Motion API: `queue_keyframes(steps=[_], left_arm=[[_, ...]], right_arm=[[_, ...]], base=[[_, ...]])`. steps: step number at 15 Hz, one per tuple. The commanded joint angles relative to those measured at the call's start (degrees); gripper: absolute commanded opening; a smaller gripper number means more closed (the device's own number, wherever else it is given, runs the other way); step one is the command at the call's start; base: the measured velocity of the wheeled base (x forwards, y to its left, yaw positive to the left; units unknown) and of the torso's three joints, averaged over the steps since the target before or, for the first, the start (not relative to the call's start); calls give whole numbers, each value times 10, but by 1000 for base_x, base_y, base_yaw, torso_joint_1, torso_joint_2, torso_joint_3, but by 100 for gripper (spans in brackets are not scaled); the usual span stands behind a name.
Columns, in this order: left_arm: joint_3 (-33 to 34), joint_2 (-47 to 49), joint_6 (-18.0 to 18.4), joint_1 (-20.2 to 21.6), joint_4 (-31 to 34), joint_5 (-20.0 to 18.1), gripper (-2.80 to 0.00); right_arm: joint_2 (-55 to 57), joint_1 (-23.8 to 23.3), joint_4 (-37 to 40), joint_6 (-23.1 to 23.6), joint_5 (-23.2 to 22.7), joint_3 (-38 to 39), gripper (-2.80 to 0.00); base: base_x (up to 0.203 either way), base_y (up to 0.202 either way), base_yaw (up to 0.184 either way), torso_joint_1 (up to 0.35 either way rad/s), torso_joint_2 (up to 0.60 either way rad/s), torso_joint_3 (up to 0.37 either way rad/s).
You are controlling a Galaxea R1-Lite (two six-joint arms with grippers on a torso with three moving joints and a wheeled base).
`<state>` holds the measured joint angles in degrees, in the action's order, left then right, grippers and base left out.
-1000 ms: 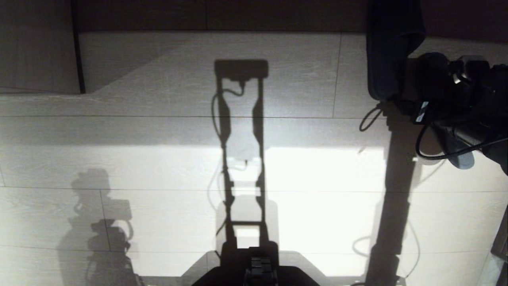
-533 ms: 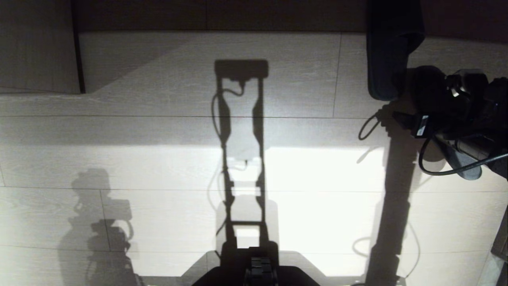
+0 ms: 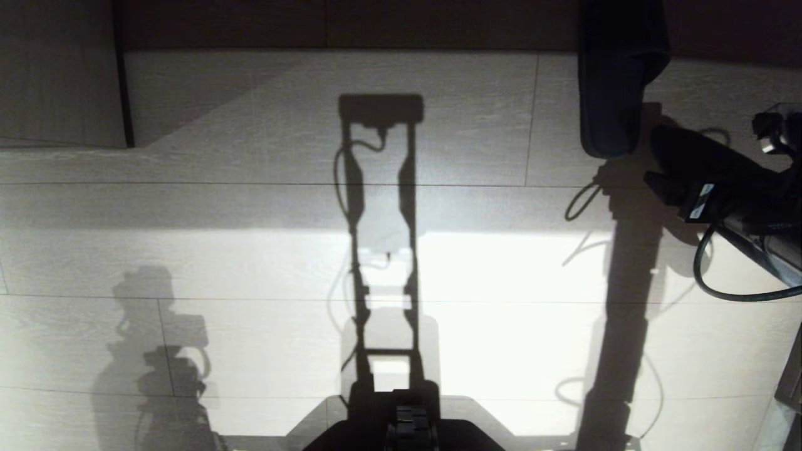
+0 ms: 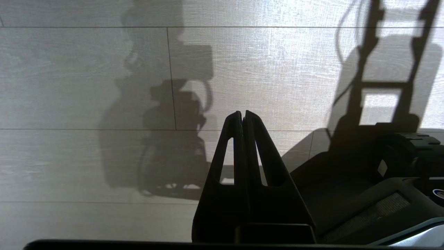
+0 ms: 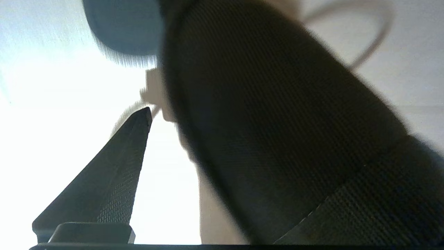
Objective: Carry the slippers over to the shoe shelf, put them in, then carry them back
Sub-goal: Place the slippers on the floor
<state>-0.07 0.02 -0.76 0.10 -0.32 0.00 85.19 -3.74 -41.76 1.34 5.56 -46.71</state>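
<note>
While I look down through the head view, one of the slippers (image 3: 617, 81) lies on the floor (image 3: 250, 263). Its toe pokes into the dark strip that I take for the shoe shelf (image 3: 351, 25). The right gripper (image 3: 670, 147) hangs just beside its heel with its fingers (image 5: 114, 166) spread wide. A big dark woven thing lies close against them. It may be the other slipper, but I cannot tell. The left gripper (image 4: 242, 113) hangs near the base, pressed shut on nothing. I think this slipper is put in. Next I must line the open fingers up with the heel rim before squeezing.
</note>
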Motion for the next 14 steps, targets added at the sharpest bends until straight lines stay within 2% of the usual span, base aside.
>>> queue_keyframes(steps=[1, 5, 8, 10, 14], left_arm=[[0, 0, 0, 1, 0, 0, -280], [0, 0, 0, 1, 0, 0, -280], [0, 0, 0, 0, 0, 0, -280], [0, 0, 0, 0, 0, 0, -280], [0, 0, 0, 0, 0, 0, -280]], right_arm=[[-25, 0, -43, -12, 3, -2, 0], [-19, -1, -228, -13, 27, -12, 0], [42, -1, -333, -17, 53, -15, 0], [49, -1, -336, 4, 57, 14, 0], [48, -1, -324, 8, 42, 8, 0]], base=[[0, 0, 0, 0, 0, 0], [0, 0, 0, 0, 0, 0], [0, 0, 0, 0, 0, 0], [0, 0, 0, 0, 0, 0], [0, 0, 0, 0, 0, 0]])
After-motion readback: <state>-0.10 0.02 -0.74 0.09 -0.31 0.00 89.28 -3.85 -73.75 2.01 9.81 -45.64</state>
